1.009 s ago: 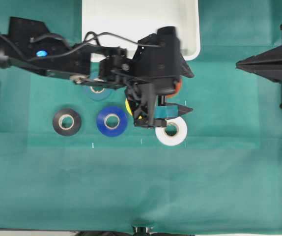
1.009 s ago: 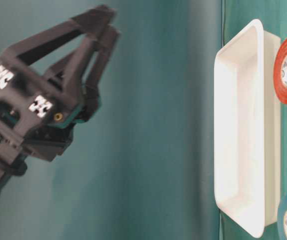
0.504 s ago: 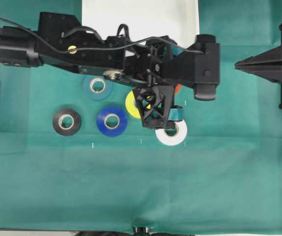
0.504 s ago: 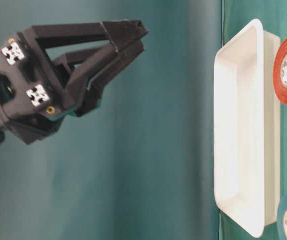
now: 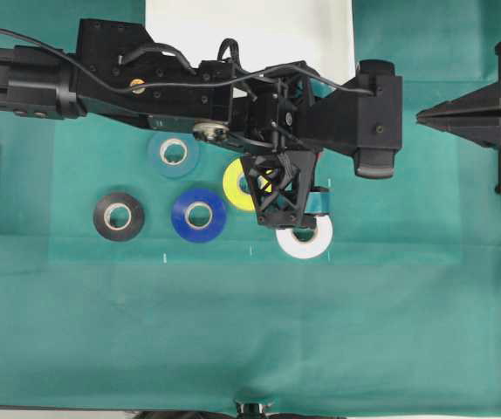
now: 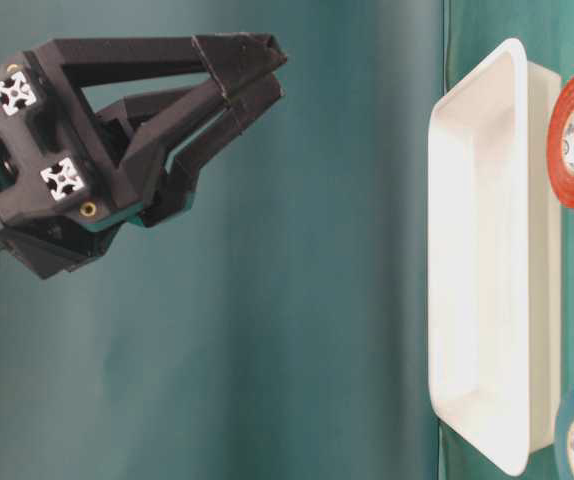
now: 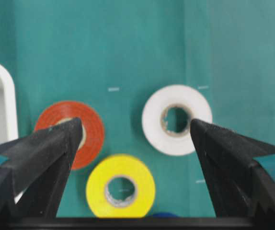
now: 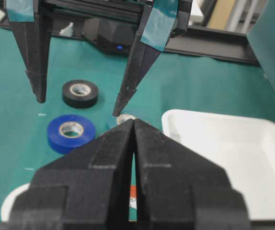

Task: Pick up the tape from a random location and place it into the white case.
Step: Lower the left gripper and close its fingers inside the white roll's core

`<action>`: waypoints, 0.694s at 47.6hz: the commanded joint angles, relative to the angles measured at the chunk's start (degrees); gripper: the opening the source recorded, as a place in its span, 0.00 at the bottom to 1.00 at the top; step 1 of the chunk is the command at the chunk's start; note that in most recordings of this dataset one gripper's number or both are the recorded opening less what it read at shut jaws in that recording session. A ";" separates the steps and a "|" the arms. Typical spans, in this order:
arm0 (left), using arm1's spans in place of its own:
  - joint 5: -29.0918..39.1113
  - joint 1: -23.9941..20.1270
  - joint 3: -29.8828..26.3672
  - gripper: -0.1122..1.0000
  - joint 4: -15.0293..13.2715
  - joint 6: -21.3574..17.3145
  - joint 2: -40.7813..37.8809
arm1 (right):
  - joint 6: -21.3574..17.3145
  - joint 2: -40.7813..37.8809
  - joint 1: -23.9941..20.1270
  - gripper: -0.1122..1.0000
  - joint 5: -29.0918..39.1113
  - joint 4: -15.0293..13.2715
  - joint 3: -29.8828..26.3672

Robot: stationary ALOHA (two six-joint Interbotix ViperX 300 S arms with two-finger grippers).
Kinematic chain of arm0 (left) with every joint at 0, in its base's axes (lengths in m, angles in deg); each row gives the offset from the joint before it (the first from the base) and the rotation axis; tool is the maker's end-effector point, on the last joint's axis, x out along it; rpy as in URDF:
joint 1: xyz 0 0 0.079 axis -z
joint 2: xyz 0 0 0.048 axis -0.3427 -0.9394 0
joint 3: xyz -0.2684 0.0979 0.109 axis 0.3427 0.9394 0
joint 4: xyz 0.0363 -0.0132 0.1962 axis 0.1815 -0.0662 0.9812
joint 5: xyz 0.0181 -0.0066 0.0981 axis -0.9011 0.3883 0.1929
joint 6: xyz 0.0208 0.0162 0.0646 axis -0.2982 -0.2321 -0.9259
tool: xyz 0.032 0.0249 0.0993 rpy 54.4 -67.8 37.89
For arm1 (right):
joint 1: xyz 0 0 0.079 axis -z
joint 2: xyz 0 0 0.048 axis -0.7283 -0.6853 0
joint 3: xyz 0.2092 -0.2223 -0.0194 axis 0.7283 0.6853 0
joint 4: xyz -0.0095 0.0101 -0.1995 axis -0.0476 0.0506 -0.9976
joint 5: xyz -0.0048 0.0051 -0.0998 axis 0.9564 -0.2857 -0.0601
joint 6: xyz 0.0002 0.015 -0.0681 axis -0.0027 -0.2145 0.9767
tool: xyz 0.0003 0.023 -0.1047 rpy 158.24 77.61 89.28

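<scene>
White plastic forms the biggest thing here, the white case [image 5: 250, 39], a shallow rimmed tray at the far edge of the green cloth [image 5: 250, 332], partly covered from above by the left arm. Its raised rim looks like the edge to clear when the roll comes over it. The left gripper [image 5: 290, 218] hangs over the middle of the cloth with its jaws spread wide and nothing between them, while the right gripper [image 5: 429, 113] waits clenched at the far right, well apart. The tape [image 7: 177, 120] lies flat just near of the left gripper, with the yellow roll [image 7: 121, 186] close on its left, the orange-red roll [image 7: 70, 133] on its far side and open cloth to its right and nearer side. It is probably light and stiff, its smooth outer face perhaps a little slippery, so pinching the ring wall through the pale core, or squeezing across the outer faces, seems sound.
</scene>
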 commanded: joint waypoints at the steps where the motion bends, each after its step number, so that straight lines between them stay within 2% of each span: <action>1: -0.62 0.18 -0.70 0.99 0.09 0.00 1.41 | -0.09 -0.35 -0.09 0.10 -0.18 0.09 -1.41; 14: -1.14 0.26 -0.09 0.99 0.09 0.00 1.49 | -0.09 -0.35 0.00 0.10 -0.18 0.09 -1.41; 33: -5.80 0.70 3.78 0.99 0.09 0.09 0.70 | -0.09 -0.44 0.00 0.10 -0.44 0.09 -1.41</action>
